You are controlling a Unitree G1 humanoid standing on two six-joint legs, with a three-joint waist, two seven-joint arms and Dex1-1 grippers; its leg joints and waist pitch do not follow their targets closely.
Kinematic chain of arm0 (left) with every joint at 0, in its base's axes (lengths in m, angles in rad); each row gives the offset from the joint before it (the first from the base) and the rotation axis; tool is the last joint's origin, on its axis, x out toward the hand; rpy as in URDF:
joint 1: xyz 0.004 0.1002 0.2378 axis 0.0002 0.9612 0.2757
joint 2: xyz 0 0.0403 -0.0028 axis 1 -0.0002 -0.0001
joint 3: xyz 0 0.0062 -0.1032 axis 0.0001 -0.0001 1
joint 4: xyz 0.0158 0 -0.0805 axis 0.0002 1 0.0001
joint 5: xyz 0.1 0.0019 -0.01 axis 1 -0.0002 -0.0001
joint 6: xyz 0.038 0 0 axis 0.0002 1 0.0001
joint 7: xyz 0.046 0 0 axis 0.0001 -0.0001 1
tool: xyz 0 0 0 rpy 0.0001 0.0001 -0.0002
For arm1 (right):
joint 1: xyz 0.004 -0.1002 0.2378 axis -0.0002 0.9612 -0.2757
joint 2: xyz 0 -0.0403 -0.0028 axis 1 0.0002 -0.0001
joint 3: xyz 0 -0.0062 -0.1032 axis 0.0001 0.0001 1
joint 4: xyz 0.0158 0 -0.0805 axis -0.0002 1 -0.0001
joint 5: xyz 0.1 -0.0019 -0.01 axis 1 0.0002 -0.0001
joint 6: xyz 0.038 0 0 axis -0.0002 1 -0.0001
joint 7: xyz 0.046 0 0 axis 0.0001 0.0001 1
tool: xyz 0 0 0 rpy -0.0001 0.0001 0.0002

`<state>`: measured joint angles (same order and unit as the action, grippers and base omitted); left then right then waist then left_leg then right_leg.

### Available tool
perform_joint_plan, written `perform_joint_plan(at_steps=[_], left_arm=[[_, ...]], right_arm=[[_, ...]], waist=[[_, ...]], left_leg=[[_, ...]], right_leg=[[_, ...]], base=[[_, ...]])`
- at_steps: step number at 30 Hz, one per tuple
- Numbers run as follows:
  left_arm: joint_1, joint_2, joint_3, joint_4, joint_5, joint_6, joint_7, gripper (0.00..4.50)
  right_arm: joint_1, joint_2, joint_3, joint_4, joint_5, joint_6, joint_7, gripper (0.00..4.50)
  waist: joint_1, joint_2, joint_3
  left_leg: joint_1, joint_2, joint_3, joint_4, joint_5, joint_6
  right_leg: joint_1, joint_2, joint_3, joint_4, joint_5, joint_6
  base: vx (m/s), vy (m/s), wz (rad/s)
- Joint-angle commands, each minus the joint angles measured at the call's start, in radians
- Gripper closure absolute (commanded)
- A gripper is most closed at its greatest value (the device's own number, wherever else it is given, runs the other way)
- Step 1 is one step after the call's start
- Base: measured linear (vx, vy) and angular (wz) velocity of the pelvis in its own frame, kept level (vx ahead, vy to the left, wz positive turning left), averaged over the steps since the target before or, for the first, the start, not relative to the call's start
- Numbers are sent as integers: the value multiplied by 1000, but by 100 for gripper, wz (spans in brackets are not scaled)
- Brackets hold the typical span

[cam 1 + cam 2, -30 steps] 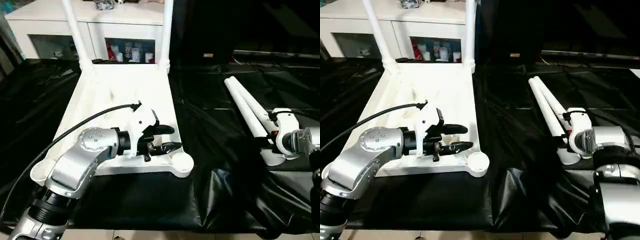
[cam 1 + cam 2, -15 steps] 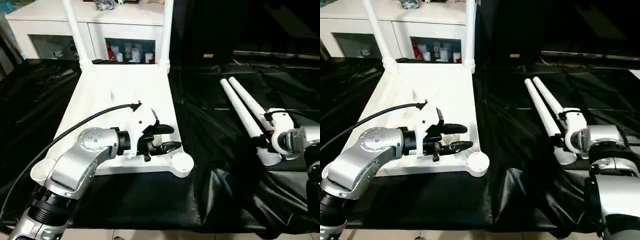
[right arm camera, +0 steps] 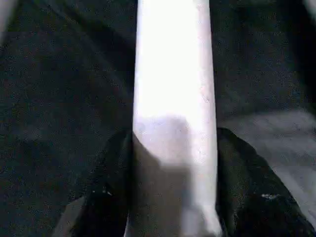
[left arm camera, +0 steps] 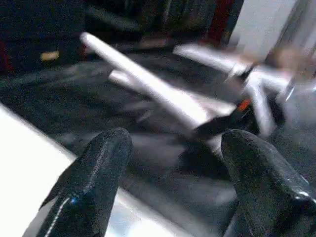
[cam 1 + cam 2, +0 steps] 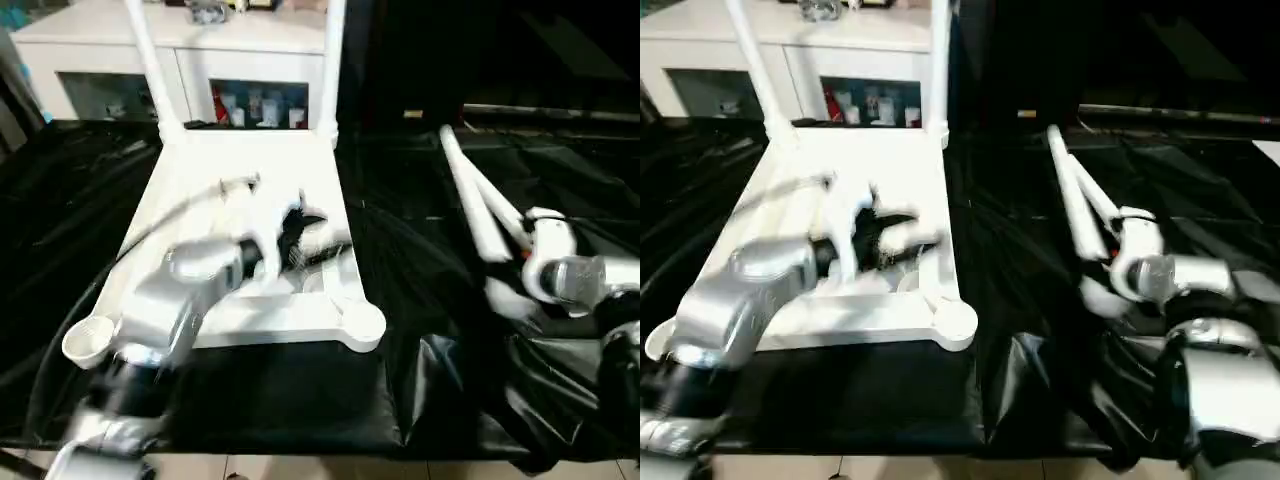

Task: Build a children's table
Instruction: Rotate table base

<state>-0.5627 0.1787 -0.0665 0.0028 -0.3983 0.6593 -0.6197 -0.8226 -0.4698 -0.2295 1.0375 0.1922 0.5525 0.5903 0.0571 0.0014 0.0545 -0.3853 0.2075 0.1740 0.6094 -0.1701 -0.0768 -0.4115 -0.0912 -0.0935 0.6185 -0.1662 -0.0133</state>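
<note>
black sheet (image 5: pixel 420 300) | right jaws clamp leg (image 3: pixel 173 98) | left jaws spread, empty

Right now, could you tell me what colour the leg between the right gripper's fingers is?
White: the leg is plain white, best seen in the right wrist view.

My two head eyes look forward and down from above my silver forearms, sharing one scene: the upturned white plastic children's table (image 5: pixel 250 190) at left of frame, the black plastic sheet (image 5: pixel 400 260) across the middle. My left wrist camera looks close along its black fingers (image 4: pixel 94 182), over the sheet toward my right arm. My right wrist camera sits very near a white cylindrical leg (image 3: pixel 173 98) between its fingers.
</note>
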Motion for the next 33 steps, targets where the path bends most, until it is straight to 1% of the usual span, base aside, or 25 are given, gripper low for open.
perform_joint_plan(at_steps=[1, 2, 3, 4, 5, 6, 7, 8, 9, 10, 11, 13, 14, 15, 17, 19, 20, 22, 24, 26, 27, 28, 30, 32, 33], left_arm=[[-25, -25, 32, 21, -36, 36, 42, 67], [-61, -69, 65, 73, -53, 88, 96, 65], [-69, -78, 72, 87, -54, 100, 110, 57], [-93, -102, 97, 132, -62, 117, 139, 43], [-112, -123, 120, 169, -73, 120, 160, 31], [-130, -141, 142, 198, -85, 120, 175, 26], [-144, -156, 162, 219, -102, 121, 182, 14], [-148, -160, 168, 223, -109, 123, 185, 6], [-161, -176, 191, 235, -134, 128, 198, 6], [-168, -184, 203, 240, -149, 128, 204, 1], [-175, -194, 219, 246, -169, 135, 213, 0], [-180, -200, 228, 248, -180, 141, 219, 0], [-182, -209, 243, 241, -204, 143, 216, 0], [-186, -217, 256, 237, -219, 147, 214, 0], [-198, -244, 305, 213, -286, 170, 207, 0], [-201, -250, 315, 207, -302, 177, 209, 0], [-204, -254, 325, 203, -315, 187, 215, 0], [-203, -254, 323, 201, -313, 187, 221, 0], [-198, -258, 323, 201, -310, 181, 249, 0], [-198, -267, 329, 202, -314, 177, 269, 0], [-201, -277, 335, 203, -311, 170, 289, 0], [-201, -277, 335, 203, -311, 170, 289, 0], [-205, -287, 339, 210, -296, 161, 316, 27], [-205, -290, 342, 213, -291, 159, 327, 34], [-204, -291, 344, 214, -289, 158, 335, 37]], right_arm=[[13, 17, -23, -113, 57, -63, 72, 257], [65, 62, -31, -255, 118, -101, 155, 257], [76, 71, -30, -285, 129, -105, 169, 257], [103, 96, -21, -362, 157, -117, 202, 257], [125, 114, -4, -427, 176, -119, 228, 257], [141, 129, 14, -478, 189, -119, 247, 257], [156, 143, 30, -525, 202, -116, 262, 257], [161, 147, 34, -538, 205, -115, 265, 257], [178, 164, 50, -588, 219, -110, 279, 257], [187, 174, 64, -617, 225, -103, 285, 257], [202, 186, 95, -654, 220, -99, 290, 257], [218, 193, 117, -684, 211, -101, 294, 257], [231, 201, 140, -703, 203, -102, 300, 257], [243, 207, 153, -722, 198, -100, 304, 257], [271, 220, 196, -752, 164, -104, 291, 257], [275, 225, 206, -755, 155, -105, 284, 257], [279, 231, 224, -759, 136, -102, 256, 257], [279, 235, 233, -760, 127, -105, 241, 257], [270, 247, 250, -757, 105, -99, 194, 257], [268, 247, 275, -761, 78, -97, 175, 257], [270, 246, 304, -768, 52, -97, 166, 257], [270, 246, 304, -768, 52, -97, 166, 257], [271, 252, 311, -771, 41, -92, 149, 257], [270, 253, 312, -770, 39, -92, 143, 257], [269, 255, 312, -769, 38, -92, 139, 257]], waist=[[8, -13, -77], [9, -10, -77], [15, -9, -81], [12, -7, -83], [16, -7, -84], [19, -5, -85], [18, -6, -83], [22, -5, -85], [22, -5, -85], [26, -4, -84], [30, -3, -82], [33, -2, -82], [35, -5, -80], [38, -4, -78], [41, -9, -76], [40, -6, -75], [40, -8, -74], [38, -7, -72], [37, -10, -71], [36, -12, -71], [36, -13, -71], [34, -17, -71], [36, -16, -71], [35, -18, -72], [35, -15, -73]], left_leg=[[9, 9, 7, -56, -208, 43], [6, 6, 8, -56, -191, 59], [11, 9, 6, -53, -182, 66], [2, 8, 2, -57, -152, 77], [10, 10, 4, -54, -142, 87], [9, 10, 1, -56, -128, 92], [7, 8, 2, -56, -126, 95], [10, 11, 0, -57, -127, 96], [8, 12, -1, -59, -124, 96], [13, 13, 1, -58, -130, 93], [11, 14, 0, -61, -133, 89], [14, 15, 0, -62, -151, 78], [13, 14, 0, -64, -156, 73], [16, 15, 1, -64, -163, 69], [15, 15, 1, -67, -180, 53], [15, 14, 0, -69, -196, 44], [15, 14, -1, -70, -196, 41], [15, 14, -2, -72, -207, 35], [16, 13, -2, -73, -218, 30], [14, 13, -3, -74, -209, 26], [14, 13, -3, -75, -206, 26], [13, 13, -3, -74, -204, 25], [13, 14, -3, -75, -195, 26], [11, 14, -3, -75, -183, 30], [12, 14, -2, -74, -176, 32]], right_leg=[[60, -40, 36, -82, -260, -194], [63, -35, 36, -82, -235, -190], [61, -39, 37, -78, -219, -192], [69, -38, 34, -72, -190, -199], [63, -38, 36, -75, -173, -204], [66, -37, 35, -72, -158, -213], [66, -35, 35, -75, -155, -213], [67, -39, 35, -74, -151, -218], [68, -39, 34, -73, -151, -222], [65, -40, 36, -74, -148, -228], [65, -41, 36, -75, -152, -229], [64, -42, 36, -78, -173, -226], [65, -43, 37, -80, -188, -220], [63, -44, 37, -82, -200, -215], [63, -46, 37, -87, -237, -201], [61, -45, 38, -88, -262, -187], [61, -45, 37, -90, -276, -174], [60, -46, 37, -94, -306, -156], [59, -46, 38, -97, -325, -143], [60, -46, 38, -95, -320, -136], [60, -46, 38, -96, -321, -135], [60, -46, 38, -96, -319, -133], [60, -47, 40, -95, -310, -127], [61, -46, 40, -92, -285, -130], [61, -46, 41, -90, -269, -136]], base=[[0, 0, 0], [0, 0, 0], [0, 0, 0], [0, 0, 0], [0, 0, 0], [0, 0, 0], [0, 0, 0], [0, 0, 0], [0, 0, 0], [0, 0, 0], [0, 0, 0], [0, 0, 0], [0, 0, 0], [0, 0, 0], [0, 0, 0], [0, 0, 0], [0, 0, 0], [0, 0, 0], [0, 0, 0], [0, 0, 0], [0, 0, 0], [0, 0, 0], [0, 0, 0], [0, 0, 0], [0, 0, 0]])
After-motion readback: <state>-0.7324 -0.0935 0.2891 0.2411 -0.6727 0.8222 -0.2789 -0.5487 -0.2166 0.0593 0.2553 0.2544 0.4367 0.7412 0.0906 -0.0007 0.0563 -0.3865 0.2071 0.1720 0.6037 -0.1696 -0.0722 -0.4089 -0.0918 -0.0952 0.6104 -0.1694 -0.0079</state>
